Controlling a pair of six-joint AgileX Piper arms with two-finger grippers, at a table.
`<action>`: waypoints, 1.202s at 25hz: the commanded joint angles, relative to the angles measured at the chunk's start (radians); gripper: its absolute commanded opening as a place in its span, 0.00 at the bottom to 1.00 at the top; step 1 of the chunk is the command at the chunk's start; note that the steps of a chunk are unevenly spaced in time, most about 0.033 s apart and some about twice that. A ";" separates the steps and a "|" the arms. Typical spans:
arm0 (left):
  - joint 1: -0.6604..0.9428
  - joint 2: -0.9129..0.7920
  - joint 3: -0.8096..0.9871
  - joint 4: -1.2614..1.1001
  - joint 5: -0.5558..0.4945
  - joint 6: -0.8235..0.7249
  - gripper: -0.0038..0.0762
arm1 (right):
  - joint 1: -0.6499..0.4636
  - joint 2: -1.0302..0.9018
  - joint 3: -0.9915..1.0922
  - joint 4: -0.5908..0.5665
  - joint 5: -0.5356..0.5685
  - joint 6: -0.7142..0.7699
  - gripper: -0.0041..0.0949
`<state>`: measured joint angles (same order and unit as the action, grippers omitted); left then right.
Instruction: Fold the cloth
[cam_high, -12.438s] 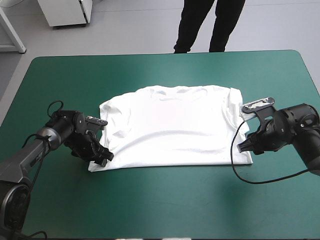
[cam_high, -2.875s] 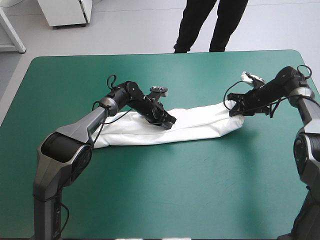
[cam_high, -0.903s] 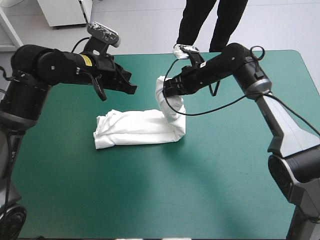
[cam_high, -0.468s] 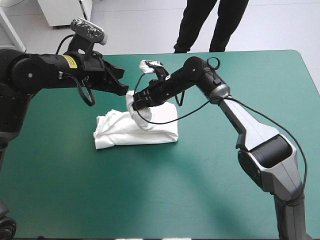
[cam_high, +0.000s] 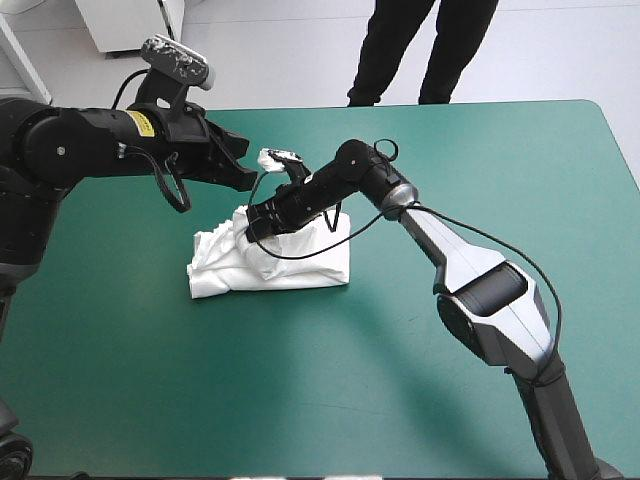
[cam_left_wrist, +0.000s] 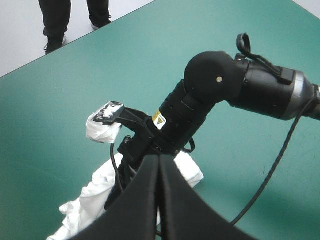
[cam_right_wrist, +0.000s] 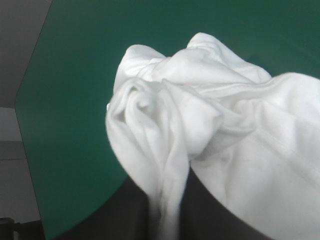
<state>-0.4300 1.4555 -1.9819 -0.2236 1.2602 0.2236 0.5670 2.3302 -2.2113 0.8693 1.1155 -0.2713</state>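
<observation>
The T-shirt (cam_high: 300, 262) lies as a folded bundle on the teal-green desk (cam_high: 450, 380), left of the desk's middle. Its long axis runs side to side, along the desk's far edge. The end toward the desk's left edge is crumpled and ragged; the other end is a squarer fold.

The right arm (cam_high: 360, 180) reaches across the bundle from the desk's right side and hides the middle of its far edge. The right jaws hold a raised fold above the bundle, toward the crumpled end, and their tips cannot be made out in the high view. In the right wrist view a twisted white ridge of T-shirt (cam_right_wrist: 165, 165) runs down between the black fingers (cam_right_wrist: 120, 215): the jaws are nearly closed, holding the cloth. There the T-shirt is cut off along one side.

The left jaws hang above the desk, beyond the bundle's far side and clear of it. Their fingers (cam_left_wrist: 140, 200) meet in a pointed arch with nothing between them, and they cover part of the T-shirt (cam_left_wrist: 90, 200) below the right arm (cam_left_wrist: 210, 95)
</observation>
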 joint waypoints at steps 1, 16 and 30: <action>-0.007 -0.035 -0.030 -0.021 0.027 -0.008 0.02 | 0.002 -0.064 -0.036 0.101 0.001 -0.064 0.06; -0.007 -0.064 -0.030 -0.025 0.027 -0.008 0.02 | -0.043 -0.070 -0.345 -0.050 0.132 0.032 0.59; -0.007 -0.096 -0.023 0.080 0.027 -0.024 0.02 | -0.257 -0.422 0.048 -0.450 0.137 0.174 0.59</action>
<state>-0.4300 1.3918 -1.9837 -0.1365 1.2610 0.2104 0.3422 2.0490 -2.3164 0.4221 1.2463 -0.0905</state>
